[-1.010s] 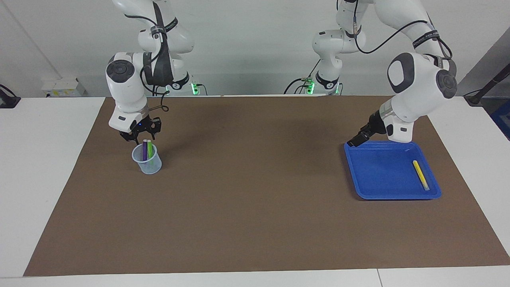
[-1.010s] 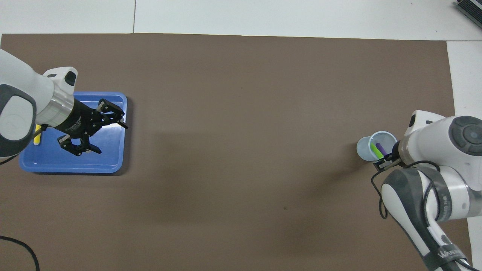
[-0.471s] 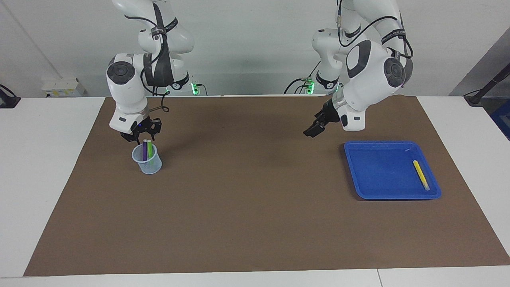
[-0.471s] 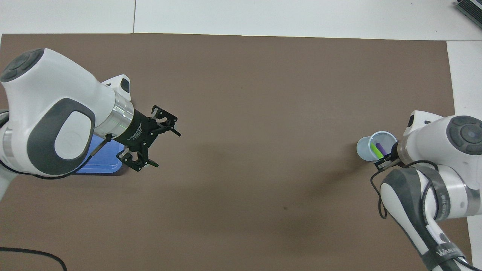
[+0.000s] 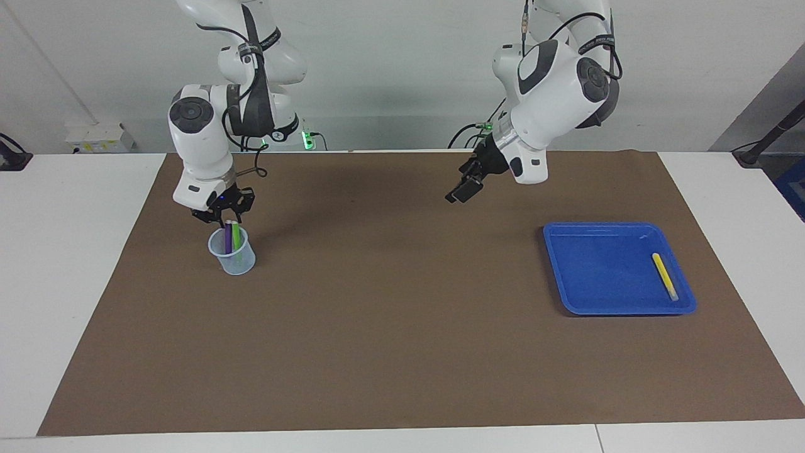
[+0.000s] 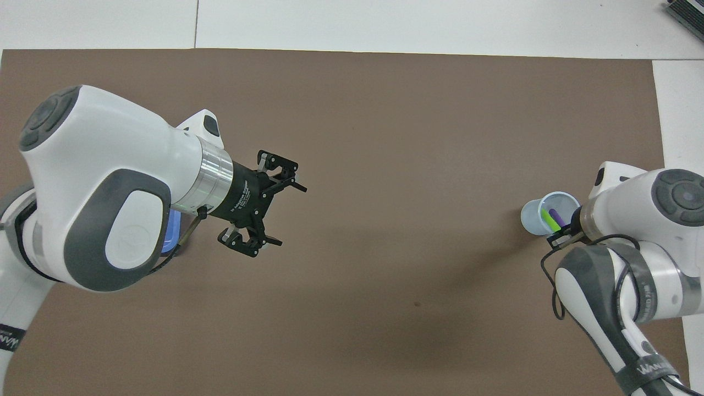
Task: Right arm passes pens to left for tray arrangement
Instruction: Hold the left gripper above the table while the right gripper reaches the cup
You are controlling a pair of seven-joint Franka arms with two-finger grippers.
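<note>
Brown mat: right gripper, grip unclear, atop purple pen; cup may tip; left gripper, ten o'clock of tray, gapes.

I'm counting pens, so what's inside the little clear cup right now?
In the cup stand two pens, the purple pen and the green pen, upright. The right gripper hangs just above and covers their tips, so contact cannot be judged.
</note>
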